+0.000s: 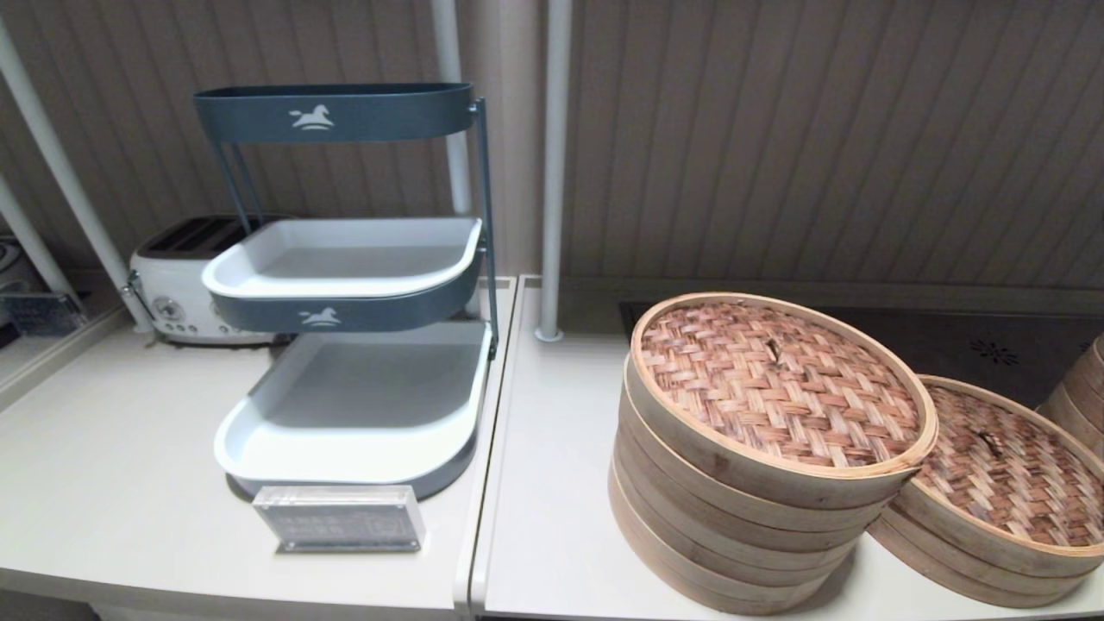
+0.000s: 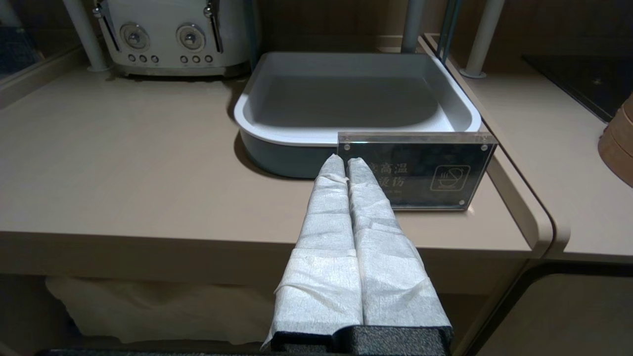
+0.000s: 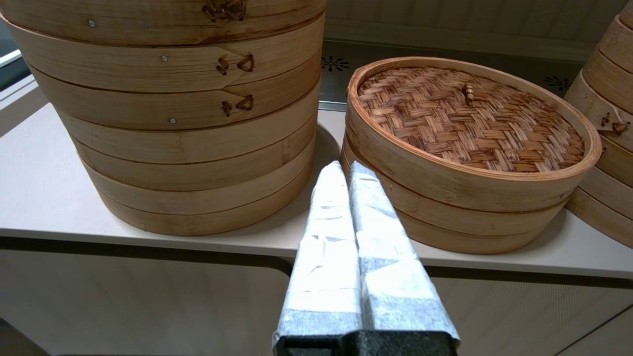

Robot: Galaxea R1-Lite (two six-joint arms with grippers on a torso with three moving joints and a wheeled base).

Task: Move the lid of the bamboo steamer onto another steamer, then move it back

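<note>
The bamboo steamer lid (image 1: 1009,474) (image 3: 470,118), reddish woven with a small dark loop handle, lies on a low steamer (image 3: 470,222) at the counter's right. To its left stands the other steamer (image 1: 733,517) (image 3: 188,143), a tall stack of pale rings with its own woven lid (image 1: 776,379). My right gripper (image 3: 346,167) hangs shut and empty before the counter edge, level with the gap between the two steamers. My left gripper (image 2: 344,159) is shut and empty, off the counter's front near the acrylic sign. Neither arm shows in the head view.
A further bamboo stack (image 1: 1082,388) (image 3: 608,128) stands at the far right edge. On the left counter are a tiered tray rack (image 1: 345,405) (image 2: 356,94), a white toaster (image 1: 177,293) and an acrylic sign (image 1: 341,517) (image 2: 420,173). A white pole (image 1: 552,172) rises behind.
</note>
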